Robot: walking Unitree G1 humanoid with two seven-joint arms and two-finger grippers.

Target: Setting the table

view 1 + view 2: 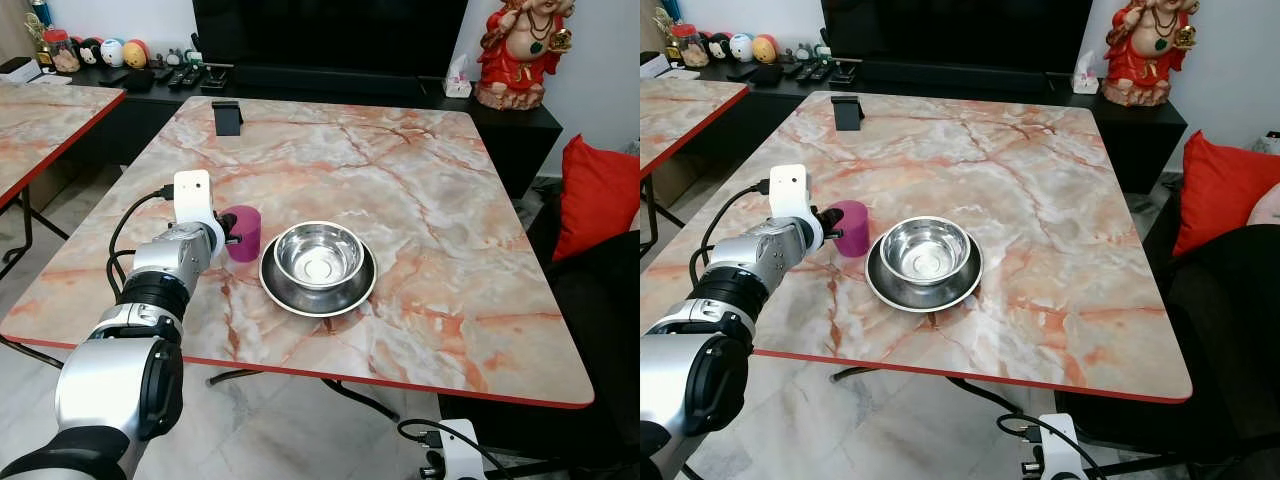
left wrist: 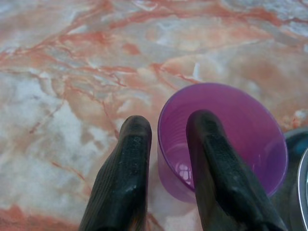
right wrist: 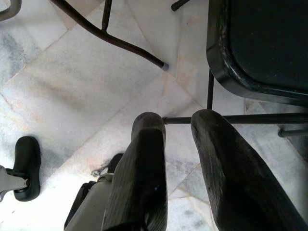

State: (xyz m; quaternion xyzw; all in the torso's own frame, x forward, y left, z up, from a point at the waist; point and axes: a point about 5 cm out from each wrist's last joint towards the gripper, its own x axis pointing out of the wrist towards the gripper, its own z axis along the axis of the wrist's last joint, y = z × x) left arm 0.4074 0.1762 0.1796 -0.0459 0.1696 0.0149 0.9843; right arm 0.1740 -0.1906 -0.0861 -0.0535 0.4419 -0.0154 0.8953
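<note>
the purple cup (image 1: 243, 232) stands upright on the marble counter (image 1: 420, 200), just to the left of the steel bowl (image 1: 318, 255), which sits on a steel plate (image 1: 290, 295). the left tool (image 2: 168, 144) is at the cup's rim with one finger inside the cup and the other outside, so the near wall sits between them. the fingers (image 2: 127, 168) are still open and not gripping the cup yet.

the cup looks like thin plastic: light, a little flexible, smooth. a pinch on the rim wall should be enough to carry it, but a hard squeeze could bend it, and a loose one could let it slip or tip. it sits close to the plate's edge, so a sideways nudge might knock it against the metal.

the head views show the whole layout: cup, bowl and plate near the counter's front left, and a small dark stand (image 1: 227, 117) at the far edge. the left wrist view shows how the fingers straddle the rim. the right tool (image 3: 178, 159) hangs low over the tiled floor (image 3: 72, 86) by a chair leg (image 3: 120, 41), fingers parted with nothing between them.
</note>
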